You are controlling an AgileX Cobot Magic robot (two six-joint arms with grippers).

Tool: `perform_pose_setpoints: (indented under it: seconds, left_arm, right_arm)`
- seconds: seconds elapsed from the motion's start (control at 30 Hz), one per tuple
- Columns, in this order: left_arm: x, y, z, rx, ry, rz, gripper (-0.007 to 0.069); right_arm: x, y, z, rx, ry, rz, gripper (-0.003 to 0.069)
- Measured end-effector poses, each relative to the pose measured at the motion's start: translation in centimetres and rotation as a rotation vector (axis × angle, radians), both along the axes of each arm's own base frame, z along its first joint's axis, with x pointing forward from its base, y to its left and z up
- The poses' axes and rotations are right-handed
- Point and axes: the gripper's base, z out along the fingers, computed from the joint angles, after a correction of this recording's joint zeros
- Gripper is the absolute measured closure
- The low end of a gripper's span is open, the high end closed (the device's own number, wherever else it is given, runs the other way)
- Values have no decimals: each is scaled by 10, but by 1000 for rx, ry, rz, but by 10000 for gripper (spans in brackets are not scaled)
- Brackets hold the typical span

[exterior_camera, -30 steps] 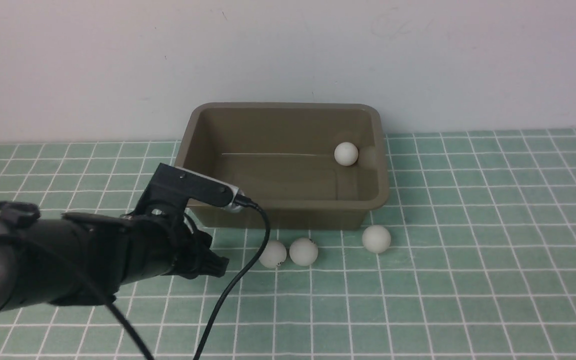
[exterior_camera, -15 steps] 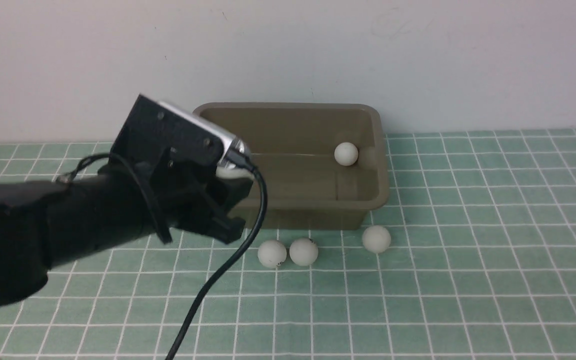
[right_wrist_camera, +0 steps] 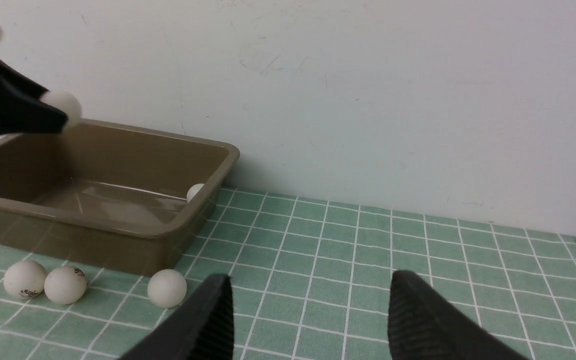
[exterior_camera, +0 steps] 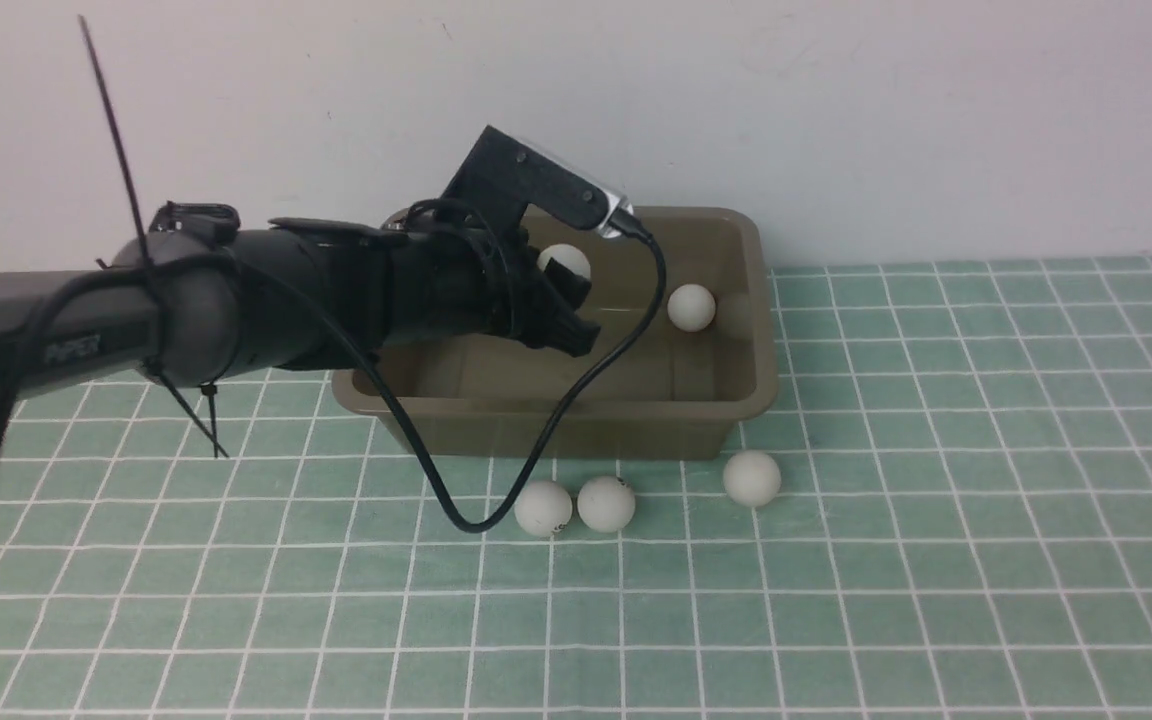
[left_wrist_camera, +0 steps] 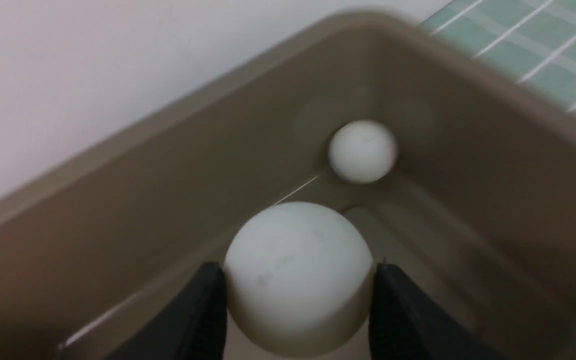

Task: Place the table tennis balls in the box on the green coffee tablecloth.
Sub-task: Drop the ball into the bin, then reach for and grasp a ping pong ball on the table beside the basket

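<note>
Five small matte white balls [exterior_camera: 546,508], rounded olive-brown box [exterior_camera: 636,436]

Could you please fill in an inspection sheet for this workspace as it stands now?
Surface: green checked tablecloth, lying flat.
Job's things: olive box holds one table tennis ball; three balls lie on the cloth in front of it; a fifth ball is held over the box.
Clutter: nothing seen.
Grippers: left gripper shut on the fifth ball; right gripper open, empty.
Cables: black cable loops down in front of the box, near the leftmost ball.
Surroundings: plain white wall.
</note>
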Motion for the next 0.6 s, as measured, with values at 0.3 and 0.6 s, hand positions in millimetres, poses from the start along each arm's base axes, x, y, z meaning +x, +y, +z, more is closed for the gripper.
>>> perform_pose_setpoints:
  seconds: [0.3, 0.6]
  left_arm:
    - [13, 12, -19, -10, 48, 59, 200]
    - [-25, 10, 52, -103, -67, 40, 176]
  right_arm:
    - [0, 2, -1, -27, 2, 20, 270]
    - [0, 2, -1, -74, -5, 26, 270]
